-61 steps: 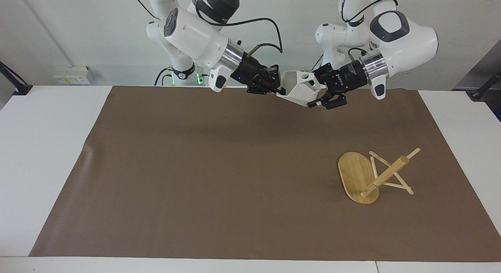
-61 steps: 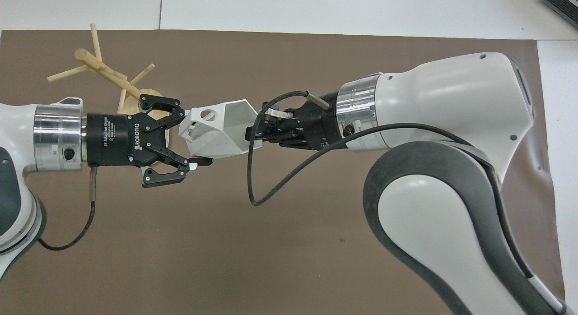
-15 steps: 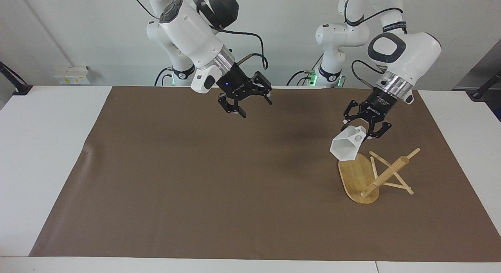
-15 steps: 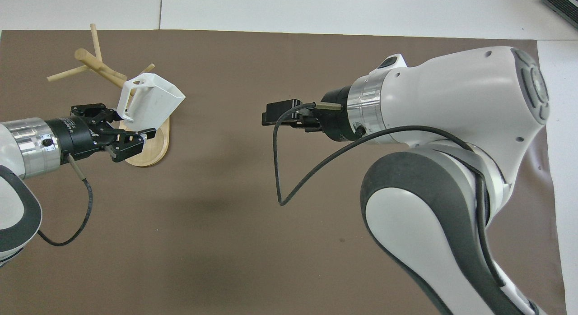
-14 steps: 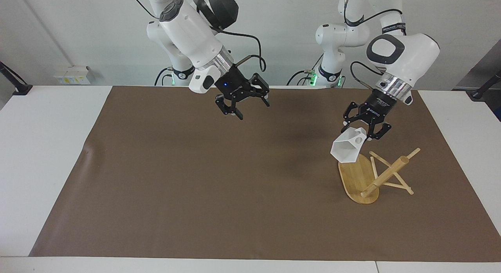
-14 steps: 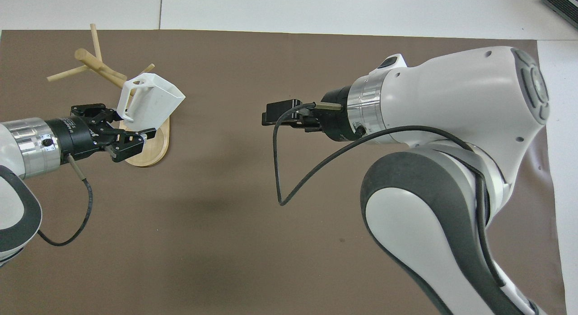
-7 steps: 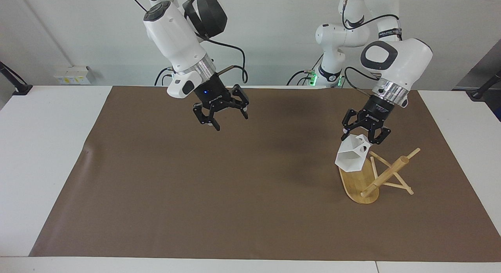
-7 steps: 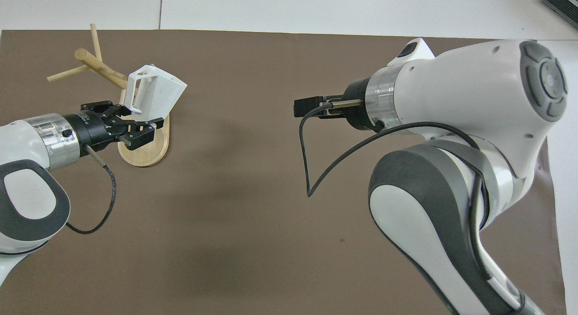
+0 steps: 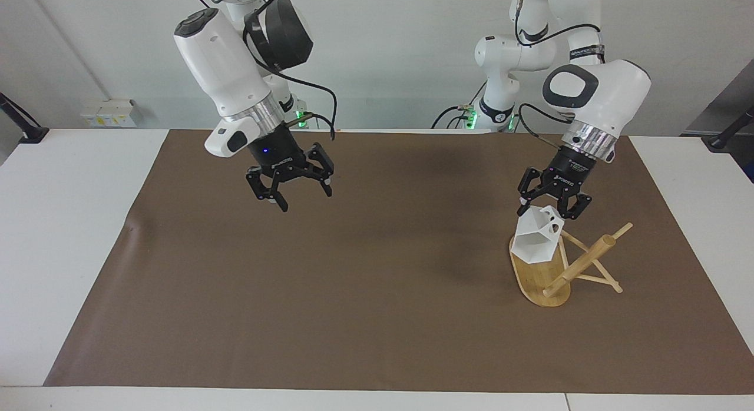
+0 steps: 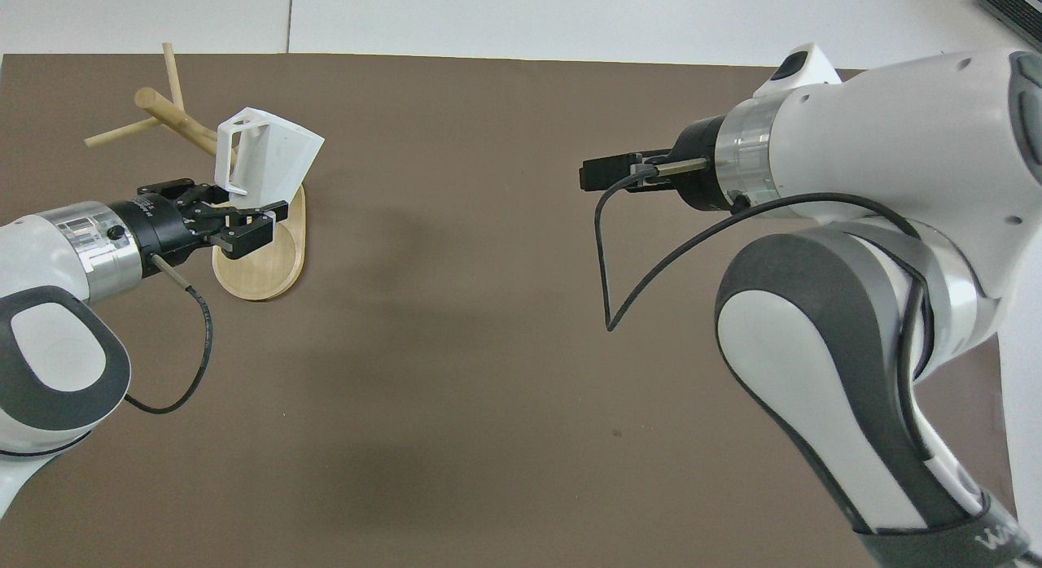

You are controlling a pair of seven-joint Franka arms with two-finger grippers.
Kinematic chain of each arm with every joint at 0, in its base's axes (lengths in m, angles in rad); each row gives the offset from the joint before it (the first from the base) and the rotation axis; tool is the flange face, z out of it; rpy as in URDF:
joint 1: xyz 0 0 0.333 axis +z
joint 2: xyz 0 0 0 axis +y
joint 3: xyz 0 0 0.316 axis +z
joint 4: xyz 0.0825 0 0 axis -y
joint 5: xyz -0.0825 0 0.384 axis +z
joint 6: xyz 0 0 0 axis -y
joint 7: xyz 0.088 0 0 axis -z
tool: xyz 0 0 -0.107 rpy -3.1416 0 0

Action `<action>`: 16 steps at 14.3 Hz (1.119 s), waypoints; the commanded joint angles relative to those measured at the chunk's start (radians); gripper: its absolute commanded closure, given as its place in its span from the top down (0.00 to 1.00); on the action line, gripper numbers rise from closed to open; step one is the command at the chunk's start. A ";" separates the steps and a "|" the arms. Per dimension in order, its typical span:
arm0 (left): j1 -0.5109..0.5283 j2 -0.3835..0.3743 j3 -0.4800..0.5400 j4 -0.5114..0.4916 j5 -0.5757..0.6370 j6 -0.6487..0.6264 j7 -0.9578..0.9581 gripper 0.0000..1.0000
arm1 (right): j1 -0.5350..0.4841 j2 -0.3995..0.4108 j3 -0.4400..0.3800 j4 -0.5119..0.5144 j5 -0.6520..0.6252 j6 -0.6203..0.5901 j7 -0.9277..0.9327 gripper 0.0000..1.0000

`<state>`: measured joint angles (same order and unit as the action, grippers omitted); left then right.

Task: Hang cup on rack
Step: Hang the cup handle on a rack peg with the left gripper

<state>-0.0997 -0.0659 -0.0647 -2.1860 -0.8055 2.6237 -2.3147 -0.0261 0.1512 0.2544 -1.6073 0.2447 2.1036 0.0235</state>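
Brown paper covers most of the white worktop [image 9: 70,234], filling the middle of the facing frame from edge to edge. Above it, at upper left of that frame, the right claw [image 9: 290,187] hangs released with nothing in it, over bare paper; that arm is drawing away.

At lower right of the frame stands the rack [image 9: 559,264], a bamboo piece with an oval base, a thick post leaning away from the base and thin pegs crossing it. Just above the base, the left claw [image 9: 552,208] is clenched on the cup [image 9: 535,241], gripping it at the closed bottom end, so the cup hangs mouth-down and tilted, right beside the nearest peg. Whether the cup touches the peg or the base cannot be told.

Judging by its look, the cup is stiff, light and matte, so it should not slip easily, though its faceted walls offer poor flat purchase. The body is the sensible hold, provided the handle loop stays clear for a peg. The rack looks light too, and a nudge could shift it.
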 commanded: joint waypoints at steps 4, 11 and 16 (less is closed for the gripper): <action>-0.012 0.014 0.006 0.000 0.015 0.041 -0.057 0.00 | -0.009 -0.030 -0.108 -0.019 -0.021 -0.028 -0.154 1.00; -0.005 0.024 0.005 -0.001 0.015 0.077 -0.124 0.00 | -0.009 -0.036 -0.190 -0.019 -0.162 -0.086 -0.202 1.00; -0.001 0.031 0.005 -0.004 0.014 0.090 -0.167 0.00 | -0.009 -0.041 -0.207 -0.020 -0.223 -0.103 -0.189 1.00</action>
<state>-0.0987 -0.0372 -0.0621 -2.1860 -0.8055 2.6912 -2.4453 -0.0325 0.1341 0.0549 -1.6073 0.0555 2.0148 -0.1626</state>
